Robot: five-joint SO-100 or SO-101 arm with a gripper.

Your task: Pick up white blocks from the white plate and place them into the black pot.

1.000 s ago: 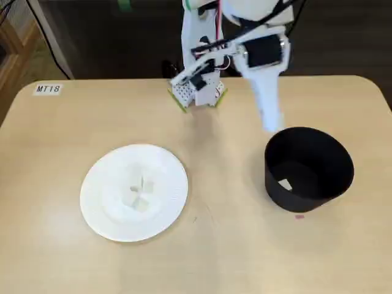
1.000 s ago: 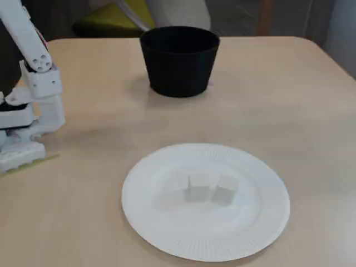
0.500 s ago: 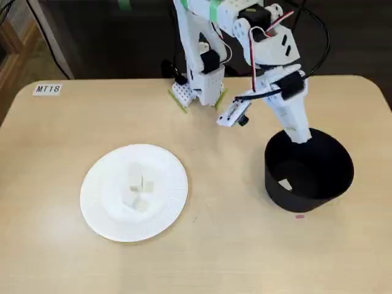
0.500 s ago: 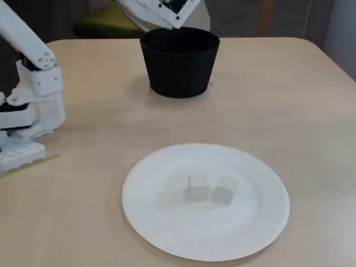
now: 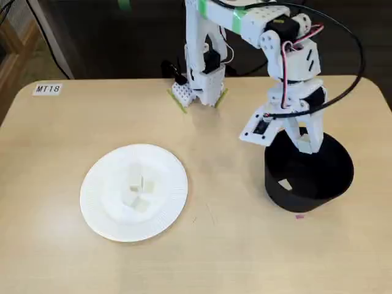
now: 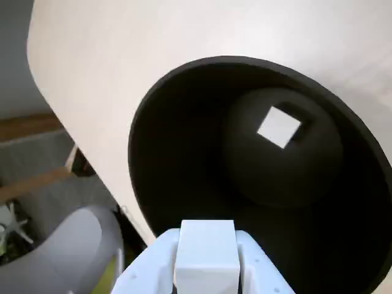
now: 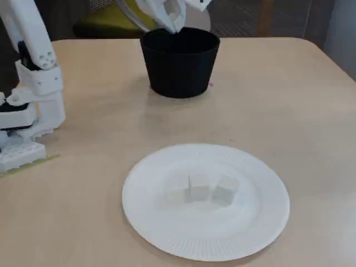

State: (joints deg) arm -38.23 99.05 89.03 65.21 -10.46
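Note:
The white plate [image 5: 98, 208] lies at the left of the table in a fixed view and holds three white blocks [image 5: 141, 188] near its middle. It also shows in the other fixed view [image 7: 167, 233], with the blocks [image 7: 199, 189] in a row. The black pot [image 5: 306, 196] stands at the right with one white block [image 5: 285, 184] on its bottom, also seen in the wrist view [image 6: 279, 127]. My gripper [image 5: 304, 144] hangs over the pot's far rim, shut on a white block [image 6: 206, 251] above the pot's mouth [image 6: 184, 159].
The arm's white base [image 5: 199, 86] is clamped at the table's far edge. A label reading MT18 [image 5: 48, 89] is stuck at the far left corner. A small pink mark [image 5: 299, 215] lies in front of the pot.

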